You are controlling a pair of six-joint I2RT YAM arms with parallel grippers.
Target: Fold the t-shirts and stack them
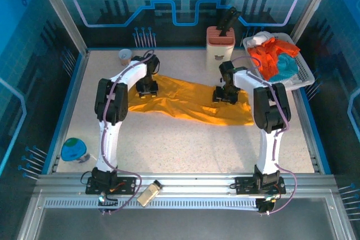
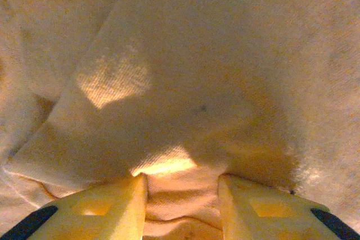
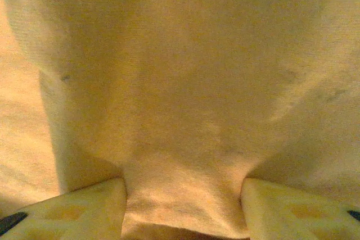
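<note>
A golden-yellow t-shirt (image 1: 191, 104) lies spread and rumpled across the middle of the table. My left gripper (image 1: 147, 88) presses down on its left part. In the left wrist view that gripper (image 2: 183, 181) has its fingers apart over the yellow cloth (image 2: 180, 200). My right gripper (image 1: 225, 95) is down on the shirt's right part. Seen from the right wrist, its (image 3: 184, 186) jaws stand wide apart with yellow cloth (image 3: 185, 139) filling the gap. An orange-red t-shirt (image 1: 269, 57) and a teal one (image 1: 287, 64) lie crumpled in the basket.
The white basket (image 1: 304, 78) sits at the back right corner. A white holder with dark handles (image 1: 220, 43) stands behind the shirt, and a small cup (image 1: 125, 55) at the back left. A blue bowl-like object (image 1: 73, 149) sits front left. A small bottle (image 1: 149, 193) lies on the front rail.
</note>
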